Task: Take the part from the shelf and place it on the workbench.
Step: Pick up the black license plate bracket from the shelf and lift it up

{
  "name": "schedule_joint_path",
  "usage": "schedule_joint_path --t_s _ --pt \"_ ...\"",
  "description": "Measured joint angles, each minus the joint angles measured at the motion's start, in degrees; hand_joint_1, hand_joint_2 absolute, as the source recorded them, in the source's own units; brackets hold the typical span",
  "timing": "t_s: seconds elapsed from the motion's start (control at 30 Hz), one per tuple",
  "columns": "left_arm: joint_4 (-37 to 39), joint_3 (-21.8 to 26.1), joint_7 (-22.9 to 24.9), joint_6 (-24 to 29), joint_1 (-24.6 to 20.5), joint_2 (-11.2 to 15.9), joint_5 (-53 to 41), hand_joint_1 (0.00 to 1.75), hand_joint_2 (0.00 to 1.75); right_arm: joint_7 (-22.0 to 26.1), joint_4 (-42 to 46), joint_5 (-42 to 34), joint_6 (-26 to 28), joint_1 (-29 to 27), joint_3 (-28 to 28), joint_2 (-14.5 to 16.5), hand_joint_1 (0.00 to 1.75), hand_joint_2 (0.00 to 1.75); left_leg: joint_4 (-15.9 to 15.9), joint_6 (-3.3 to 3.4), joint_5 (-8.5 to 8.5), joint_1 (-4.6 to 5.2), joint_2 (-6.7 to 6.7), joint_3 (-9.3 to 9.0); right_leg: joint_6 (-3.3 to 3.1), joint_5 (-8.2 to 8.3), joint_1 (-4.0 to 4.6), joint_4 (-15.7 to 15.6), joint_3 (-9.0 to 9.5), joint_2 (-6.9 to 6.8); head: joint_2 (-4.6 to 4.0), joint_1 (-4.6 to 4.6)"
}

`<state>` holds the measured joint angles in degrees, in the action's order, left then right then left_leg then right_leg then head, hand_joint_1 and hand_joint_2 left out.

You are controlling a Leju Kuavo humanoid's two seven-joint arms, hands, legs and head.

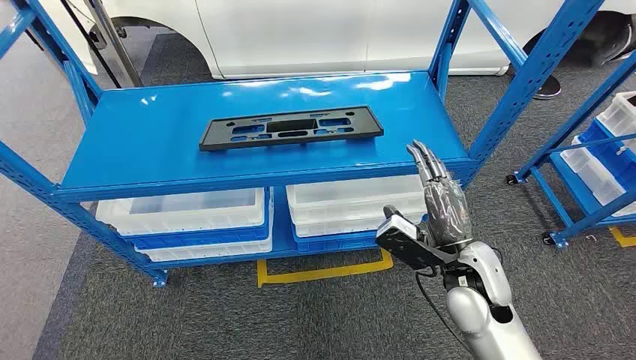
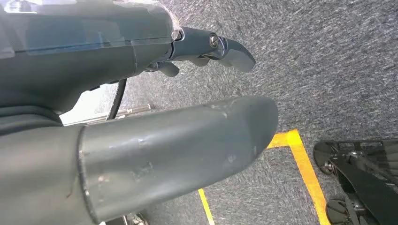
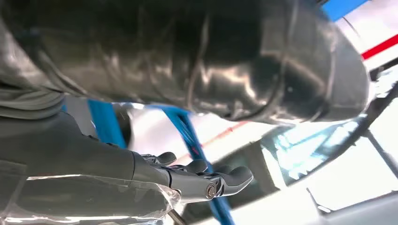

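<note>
Head view, part: a flat black plastic plate (image 1: 292, 127) with cut-outs is seen lying on the blue shelf (image 1: 150, 142), untouched.
Right hand (image 1: 442, 199): raised before the shelf's front edge, fingers straight and together, nothing held.
Left hand (image 2: 155, 145): nothing held, over grey carpet (image 2: 328, 70).

Part (image 1: 292, 127) lies flat on top level of the shelf (image 1: 135, 142), roughly centred, long side across. Two stacks of bins (image 1: 191, 214) sit side by side on the level below. Right hand (image 1: 442, 202) raised in front of the shelf's right end, near its edge, apart from part. Second rack (image 1: 592, 150) with bins off to the right. Car (image 1: 315, 30) behind shelf.
</note>
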<state>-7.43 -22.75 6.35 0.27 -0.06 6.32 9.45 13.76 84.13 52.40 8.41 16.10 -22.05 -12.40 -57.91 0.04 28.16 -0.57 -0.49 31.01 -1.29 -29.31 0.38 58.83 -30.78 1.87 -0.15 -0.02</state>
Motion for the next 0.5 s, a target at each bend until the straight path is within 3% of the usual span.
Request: schedule_joint_path --t_s 0.3,0.5 --pt "0.4 0.0 0.1 0.6 0.2 0.0 1.8 0.00 0.00 -1.9 6.1 12.8 0.4 3.4 -7.6 -3.2 0.00 0.00 0.0 0.00 0.00 0.00 0.00 0.01 0.00 0.00 0.00 0.0 0.01 0.00 0.00 0.00" --pt "0.5 -0.2 0.0 0.6 0.2 0.2 3.2 0.00 0.00 -3.1 5.8 19.7 -0.3 9.7 -15.4 -2.9 0.00 0.00 0.0 -0.01 -0.01 0.00 -0.03 -0.01 0.00 0.00 0.00 0.1 0.01 -0.03 0.00 0.00"
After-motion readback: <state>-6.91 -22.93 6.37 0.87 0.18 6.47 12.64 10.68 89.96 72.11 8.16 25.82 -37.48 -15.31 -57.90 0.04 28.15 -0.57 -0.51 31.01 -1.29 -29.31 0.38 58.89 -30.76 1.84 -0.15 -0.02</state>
